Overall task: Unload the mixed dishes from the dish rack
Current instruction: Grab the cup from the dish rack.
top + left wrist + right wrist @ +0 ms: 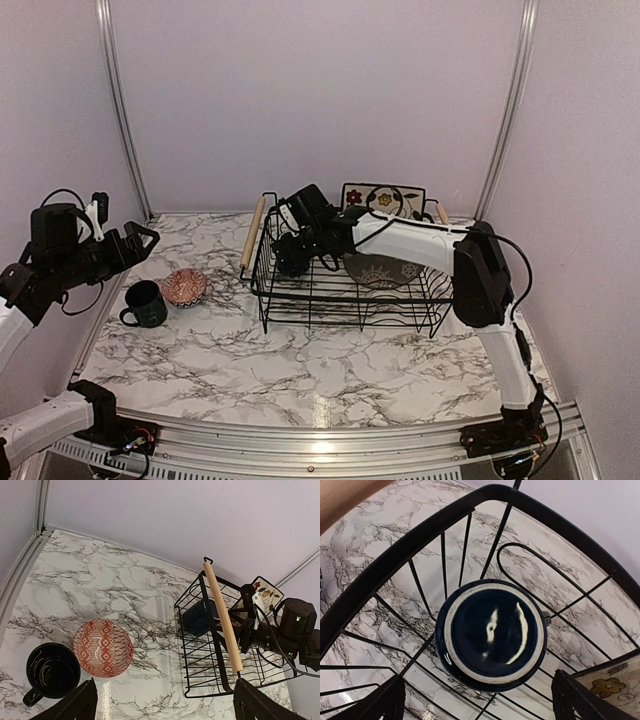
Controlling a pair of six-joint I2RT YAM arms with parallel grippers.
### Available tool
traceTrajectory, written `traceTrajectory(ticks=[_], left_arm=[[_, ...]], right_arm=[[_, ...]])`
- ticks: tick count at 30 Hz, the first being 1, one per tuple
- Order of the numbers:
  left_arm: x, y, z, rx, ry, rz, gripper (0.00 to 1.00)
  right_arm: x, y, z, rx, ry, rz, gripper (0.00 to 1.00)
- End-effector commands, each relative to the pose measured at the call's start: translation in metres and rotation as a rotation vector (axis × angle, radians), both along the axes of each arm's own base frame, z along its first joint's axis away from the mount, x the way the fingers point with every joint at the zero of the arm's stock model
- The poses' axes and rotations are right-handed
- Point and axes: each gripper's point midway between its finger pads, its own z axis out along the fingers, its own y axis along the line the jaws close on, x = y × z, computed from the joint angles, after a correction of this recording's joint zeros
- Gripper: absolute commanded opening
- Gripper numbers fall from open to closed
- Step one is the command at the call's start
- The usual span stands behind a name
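Two dishes are out: one dark teal mug [145,303] and the patterned bowl [184,287] sit touching each other at the left on the table [300,370], well left of the dish rack [430,305]. The left gripper [140,238] hovers above them, fingers spread wide, holding nothing; it looks done with its drop. Step in hand: fetching the second mug [491,632]. It sits in the rack's left far corner, just inside the wooden handle [222,615], and seems to be bottom-up, with a pale ring showing on top. The right gripper [477,677] hangs directly over it, jaws fully apart, a finger on each side, not touching. Next move, as I judge it: go straight down so the fingers straddle the mug body, clear of the wires, close, lift above the rim, and carry it to the table. The grey plate [385,270] lies in the rack's right half and the square floral plate [383,200] stands at its far edge; both are still to unload.
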Motion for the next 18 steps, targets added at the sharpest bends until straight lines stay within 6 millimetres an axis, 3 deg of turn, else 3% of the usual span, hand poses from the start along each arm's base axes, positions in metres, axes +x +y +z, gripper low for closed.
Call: traceTrajectory(ticks=[1, 9, 18], left_arm=[[-0.004, 0.006, -0.008, 0.038, 0.021, 0.012, 0.98], [-0.004, 0.007, -0.012, 0.043, 0.028, 0.015, 0.98], [-0.004, 0.006, -0.014, 0.039, 0.038, 0.015, 0.98]], right_arm=[[0.019, -0.008, 0.000, -0.014, -0.015, -0.053, 0.98], [0.028, 0.001, -0.025, 0.033, 0.013, 0.004, 0.98], [0.046, 0.004, -0.035, 0.044, 0.002, -0.002, 0.98]])
